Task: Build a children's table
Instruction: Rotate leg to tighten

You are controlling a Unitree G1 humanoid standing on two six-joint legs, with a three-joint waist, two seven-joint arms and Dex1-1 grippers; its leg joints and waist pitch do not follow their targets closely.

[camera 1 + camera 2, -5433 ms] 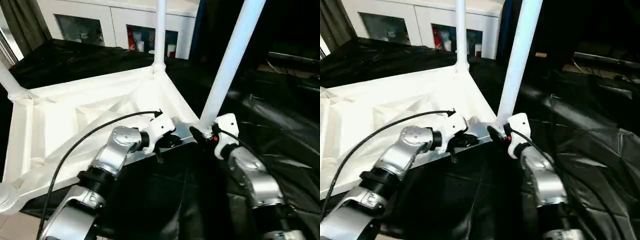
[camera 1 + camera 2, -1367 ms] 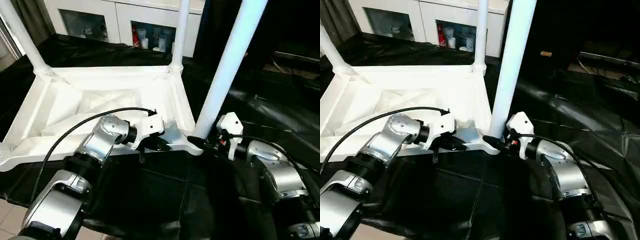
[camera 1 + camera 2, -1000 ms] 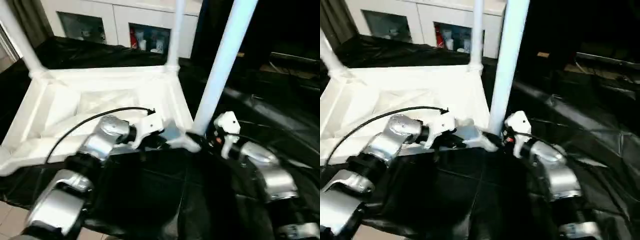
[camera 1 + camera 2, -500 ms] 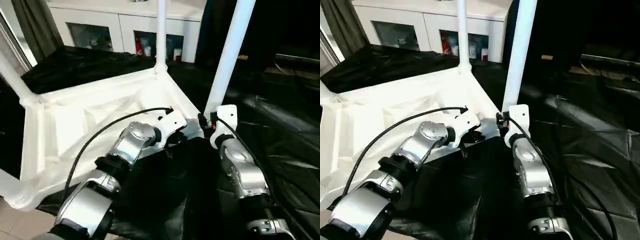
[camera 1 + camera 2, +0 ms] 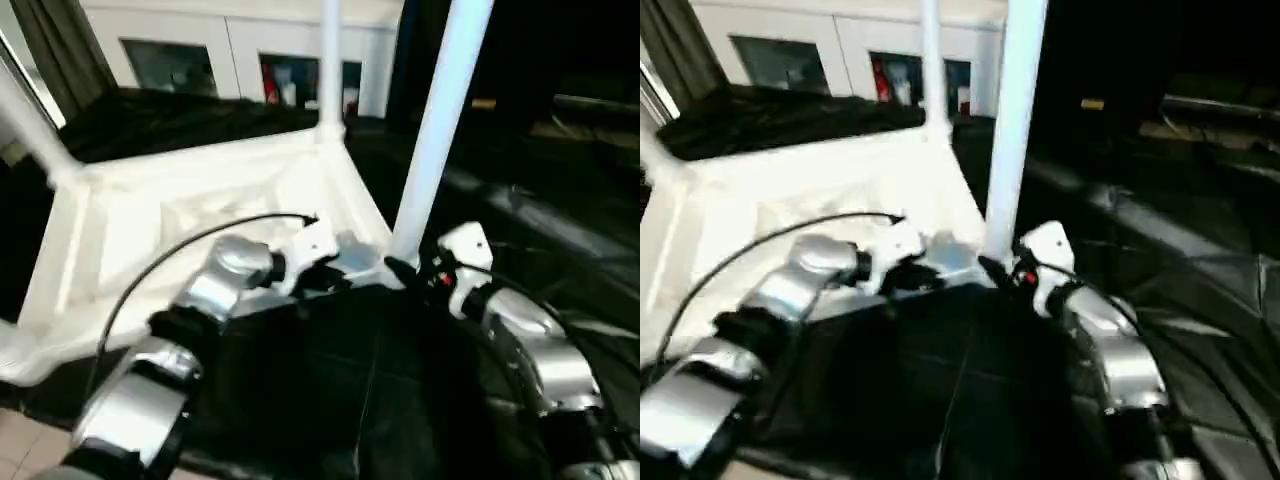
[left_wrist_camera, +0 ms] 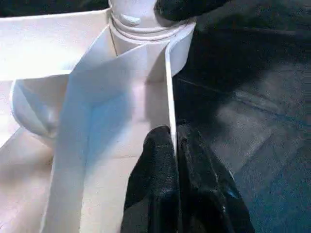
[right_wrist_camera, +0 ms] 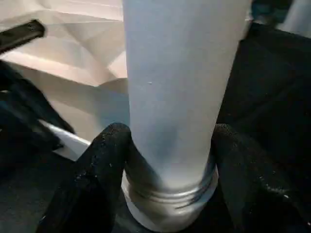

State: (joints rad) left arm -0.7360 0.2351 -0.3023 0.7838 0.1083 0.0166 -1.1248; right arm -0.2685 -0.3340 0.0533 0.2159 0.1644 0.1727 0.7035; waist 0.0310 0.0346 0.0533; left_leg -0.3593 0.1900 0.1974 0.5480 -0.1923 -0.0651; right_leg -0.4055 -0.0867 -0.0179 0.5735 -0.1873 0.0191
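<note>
A large table draped in wrinkled black sheeting is carrying the work, and a white cabinet with glass-fronted compartments is standing along the far wall of the room, with a grey curtain hanging at the far left.

The white plastic rectangular tabletop with a raised rim and rounded corner sockets is lying upside down on the left part of the table, its ribbed underside facing up and its long axis running from near left to far right. Three long white tube legs are standing in its sockets, their long axes pointing up: one at the near right corner, one at the far right corner and one at the far left corner. A fourth cannot be made out.

Two grippers are working at the near right corner. The left gripper is pinching the thin rim of the tabletop, its black fingers nearly together with only the rim between them. The right gripper is standing with its fingers spread on either side of the base of the near right leg, just above the socket; whether they are pressing on the tube cannot be told.
</note>
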